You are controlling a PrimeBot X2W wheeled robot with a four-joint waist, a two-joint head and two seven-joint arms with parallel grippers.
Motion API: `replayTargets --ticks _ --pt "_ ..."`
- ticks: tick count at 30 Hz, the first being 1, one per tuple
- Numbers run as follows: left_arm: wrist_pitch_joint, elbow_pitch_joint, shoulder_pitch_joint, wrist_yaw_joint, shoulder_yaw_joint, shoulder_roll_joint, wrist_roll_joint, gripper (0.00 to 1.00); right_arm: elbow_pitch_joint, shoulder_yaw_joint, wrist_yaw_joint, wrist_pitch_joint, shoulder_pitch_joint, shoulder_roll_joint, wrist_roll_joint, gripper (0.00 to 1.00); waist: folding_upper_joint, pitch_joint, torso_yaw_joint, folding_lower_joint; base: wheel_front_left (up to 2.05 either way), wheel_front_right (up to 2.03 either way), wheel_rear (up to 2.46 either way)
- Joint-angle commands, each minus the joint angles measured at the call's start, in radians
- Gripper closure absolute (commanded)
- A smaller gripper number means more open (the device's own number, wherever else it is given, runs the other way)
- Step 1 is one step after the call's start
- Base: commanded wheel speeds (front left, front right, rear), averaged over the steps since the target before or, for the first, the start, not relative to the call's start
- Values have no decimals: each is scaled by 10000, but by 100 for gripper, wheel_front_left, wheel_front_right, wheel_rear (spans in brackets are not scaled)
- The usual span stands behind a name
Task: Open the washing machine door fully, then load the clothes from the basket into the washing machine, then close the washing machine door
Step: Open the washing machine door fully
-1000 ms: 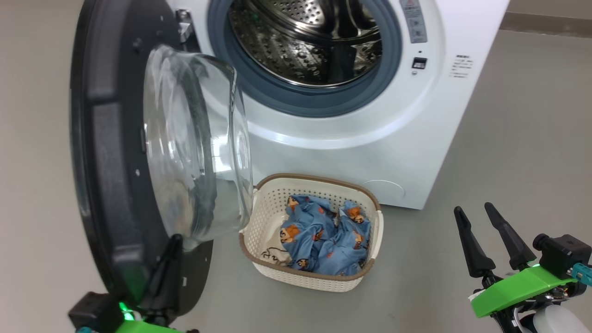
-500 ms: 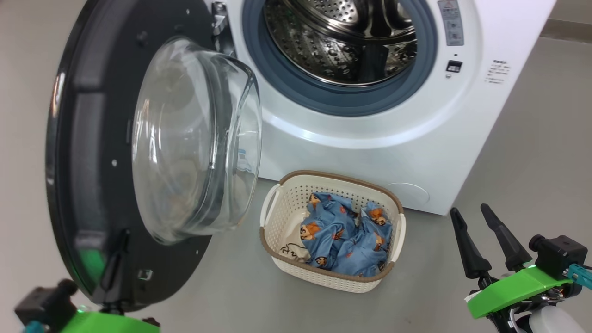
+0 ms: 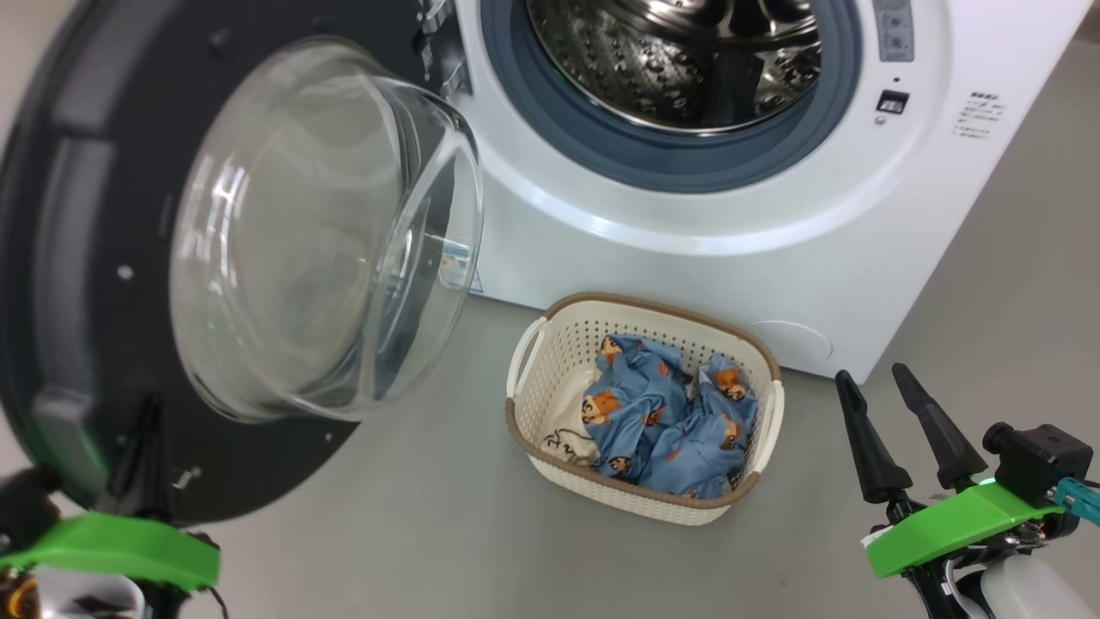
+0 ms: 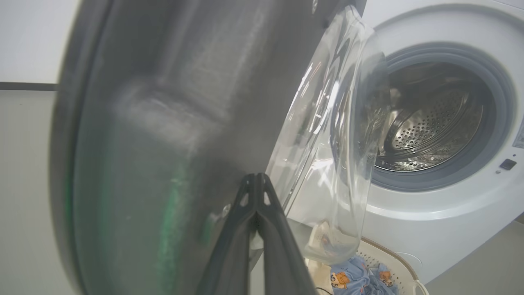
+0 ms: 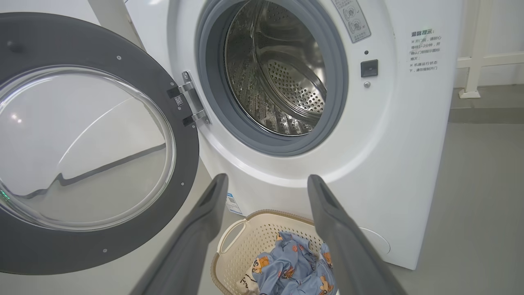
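Note:
The washing machine (image 3: 687,249) stands white with its steel drum (image 3: 679,60) exposed. Its black round door (image 3: 77,215) hangs swung out to the left on its hinge (image 5: 190,102), glass bowl (image 3: 326,232) bulging toward me. My left gripper (image 3: 142,438) is shut, fingers pressed together, their tips (image 4: 256,180) against the door's (image 4: 163,123) inner face near its lower edge. The cream basket (image 3: 559,361) sits on the floor before the machine, holding blue bear-print clothes (image 3: 670,421) and a cream piece (image 3: 563,443). My right gripper (image 3: 870,376) hangs open and empty to the basket's right; in the right wrist view the right gripper (image 5: 267,179) is above the basket (image 5: 245,246).
Grey floor (image 3: 430,533) lies all around the basket, with open room to the machine's right (image 3: 1014,284). A white post and rail (image 5: 475,53) stand behind the machine's right side. The door's bowl overhangs the floor left of the basket.
The head camera has turned, shifting the machine rightward in the picture. The door has swung wider from the opening, my shut left gripper moving with its lower edge. The right gripper stays open.

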Motion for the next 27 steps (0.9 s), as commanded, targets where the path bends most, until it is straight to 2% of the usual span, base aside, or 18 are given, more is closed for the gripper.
replayTargets --ticks 1,8,20,27 --pt "47 105 -621 104 564 550 -61 100 -229 149 46 -93 -376 -122 10 0 0 128 110 -1 0 0 0" --pt "194 1138 -1485 46 537 972 54 100 -254 126 46 -93 -540 -151 -9 0 0 419 284 -1 0 0 0" --pt "-43 3520 -3531 -515 70 1604 498 100 -314 52 46 -93 -921 -340 -52 0 0 1085 549 -1 0 0 0" --pt "-344 4772 -4578 -531 -93 1836 747 100 -274 68 46 -93 -1031 -306 -51 0 0 1199 709 -1 0 0 0"
